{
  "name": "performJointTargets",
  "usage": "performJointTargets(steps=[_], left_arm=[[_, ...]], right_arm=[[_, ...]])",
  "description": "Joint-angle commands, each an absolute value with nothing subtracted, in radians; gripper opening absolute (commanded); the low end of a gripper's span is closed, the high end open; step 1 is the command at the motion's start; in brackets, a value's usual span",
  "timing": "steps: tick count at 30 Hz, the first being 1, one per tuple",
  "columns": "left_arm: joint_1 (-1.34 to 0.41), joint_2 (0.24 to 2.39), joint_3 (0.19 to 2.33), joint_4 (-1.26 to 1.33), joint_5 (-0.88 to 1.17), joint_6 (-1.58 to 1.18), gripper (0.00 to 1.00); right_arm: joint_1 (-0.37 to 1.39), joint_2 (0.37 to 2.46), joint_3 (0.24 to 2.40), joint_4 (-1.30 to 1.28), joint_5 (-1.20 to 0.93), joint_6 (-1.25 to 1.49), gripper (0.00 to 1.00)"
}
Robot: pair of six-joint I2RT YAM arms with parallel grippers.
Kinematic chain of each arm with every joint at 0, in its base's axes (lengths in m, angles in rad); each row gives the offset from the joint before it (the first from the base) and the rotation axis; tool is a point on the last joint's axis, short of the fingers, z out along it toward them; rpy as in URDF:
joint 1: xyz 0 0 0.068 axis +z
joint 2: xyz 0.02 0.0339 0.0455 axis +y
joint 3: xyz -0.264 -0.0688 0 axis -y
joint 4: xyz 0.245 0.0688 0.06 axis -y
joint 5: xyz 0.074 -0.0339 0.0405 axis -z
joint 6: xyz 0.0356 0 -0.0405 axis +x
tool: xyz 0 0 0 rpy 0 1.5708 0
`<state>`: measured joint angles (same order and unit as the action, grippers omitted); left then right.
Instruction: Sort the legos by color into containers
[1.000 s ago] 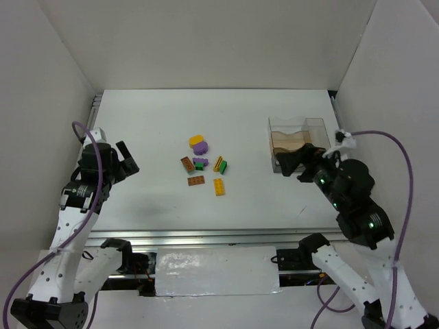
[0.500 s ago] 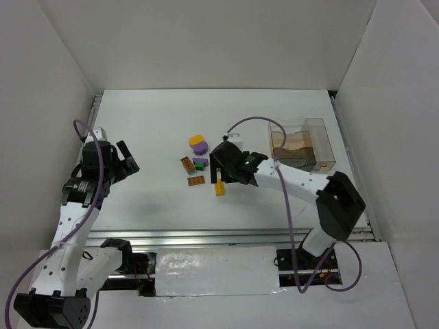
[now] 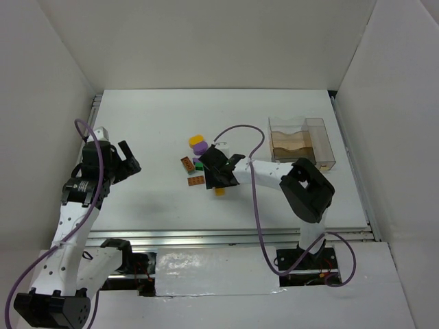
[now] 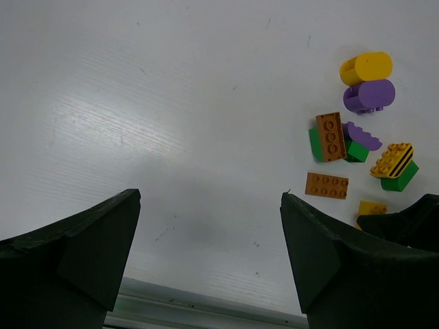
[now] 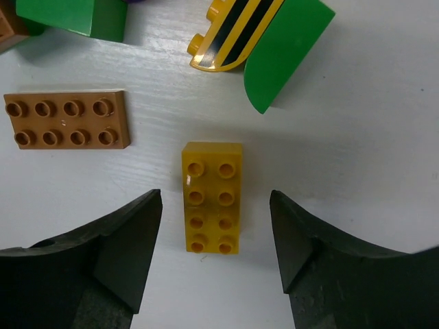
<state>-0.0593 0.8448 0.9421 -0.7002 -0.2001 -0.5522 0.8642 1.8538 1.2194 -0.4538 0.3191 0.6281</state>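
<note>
The legos (image 3: 199, 162) lie in a loose cluster mid-table. My right gripper (image 3: 218, 181) hangs low over their near edge. In the right wrist view it (image 5: 215, 229) is open, its fingers on either side of a yellow brick (image 5: 211, 197) with a gap on both sides. Close by are a brown plate (image 5: 66, 119), a green brick (image 5: 285, 55) and a striped yellow piece (image 5: 236, 34). The containers (image 3: 302, 142), a clear divided box, stand at the right. My left gripper (image 3: 127, 162) is open and empty at the left, above bare table (image 4: 210, 205). From there the cluster (image 4: 343, 140) lies to its right.
White walls close in the table on three sides. A metal rail (image 3: 206, 236) runs along the near edge. The right arm's purple cable (image 3: 240, 130) arcs over the table between the cluster and the box.
My right arm has swung from beside the clear box across to the cluster and come down over the yellow brick, its jaws narrowing. The left arm has barely moved.
</note>
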Motion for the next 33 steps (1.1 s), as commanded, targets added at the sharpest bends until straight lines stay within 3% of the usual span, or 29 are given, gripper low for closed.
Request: performJointTargets(steps=[1,5,6,9,12,13,14,16,20,25,30,33], left_arm=[[-0.054,0.831,0.94,-0.661,-0.179,-0.537,0.96],[-0.054,0.828,0.94,-0.663,-0.179,-0.537,0.95],[-0.054,0.828,0.94,-0.663,-0.179,-0.537,0.96],[-0.054,0.825,0.942,-0.661,-0.178,-0.537,0.95],[-0.054,0.827,0.942,-0.661,-0.175,-0.534,0.95],[-0.054,0.827,0.942,-0.663,-0.175,-0.535,0.95],[-0.054,0.824,0.942,-0.663,-0.176,-0.535,0.95],[-0.054,0.822,0.943,-0.664,-0.178,-0.535,0.95],[-0.054,0.824,0.945,-0.664,-0.178,-0.535,0.95],[-0.052,0.818,0.943,-0.663,-0.17,-0.534,0.95],[-0.054,0.804,0.942,-0.66,-0.172,-0.537,0.97],[-0.054,0.805,0.942,-0.661,-0.172,-0.537,0.97]], right_arm=[[0.87,1.876,1.255,-0.408,0.296,0.624,0.7],[0.87,1.905,1.261,-0.416,0.294,0.62,0.63],[0.87,1.905,1.258,-0.414,0.296,0.618,0.56],[0.871,1.905,1.253,-0.416,0.304,0.607,0.52],[0.87,1.907,1.252,-0.419,0.302,0.589,0.41],[0.87,1.896,1.249,-0.411,0.29,0.581,0.34],[0.87,1.887,1.246,-0.405,0.281,0.562,0.13],[0.874,1.814,1.217,-0.388,0.262,0.549,0.0],[0.871,1.585,1.145,-0.336,0.18,0.473,0.0],[0.709,1.268,1.101,-0.38,0.132,0.356,0.0],[0.494,1.158,1.134,-0.456,0.26,0.262,0.0],[0.371,1.118,1.195,-0.498,0.207,0.247,0.0]])
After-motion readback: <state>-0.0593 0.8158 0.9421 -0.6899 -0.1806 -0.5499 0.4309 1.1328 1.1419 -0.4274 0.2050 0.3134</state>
